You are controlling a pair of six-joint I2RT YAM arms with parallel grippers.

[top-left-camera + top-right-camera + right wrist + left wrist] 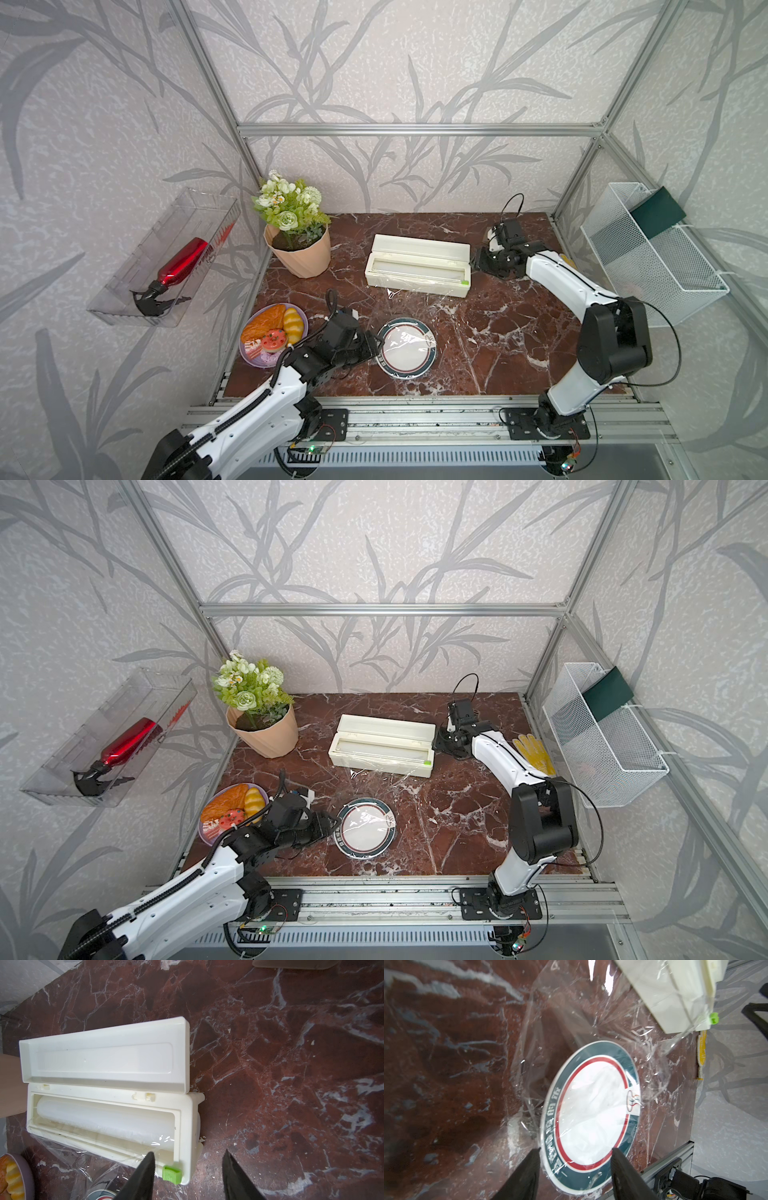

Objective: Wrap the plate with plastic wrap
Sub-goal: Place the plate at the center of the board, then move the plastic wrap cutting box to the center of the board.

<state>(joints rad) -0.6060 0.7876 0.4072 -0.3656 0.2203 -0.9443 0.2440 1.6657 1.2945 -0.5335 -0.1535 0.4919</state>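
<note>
Clear plastic wrap (571,1022) drapes the plate (591,1118), seemingly uncut.
Left gripper (576,1148) and right gripper (189,1151) both gape empty; run the green slider (172,1175) steadily across.

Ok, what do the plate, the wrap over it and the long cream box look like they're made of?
The plate looks like glazed ceramic or maybe melamine: glossy white with printed green and red bands. The plastic wrap is thin, see-through film, wrinkled, with white glints. The dispenser box seems moulded cream plastic, smooth and fairly matt, with rounded edges.
</note>
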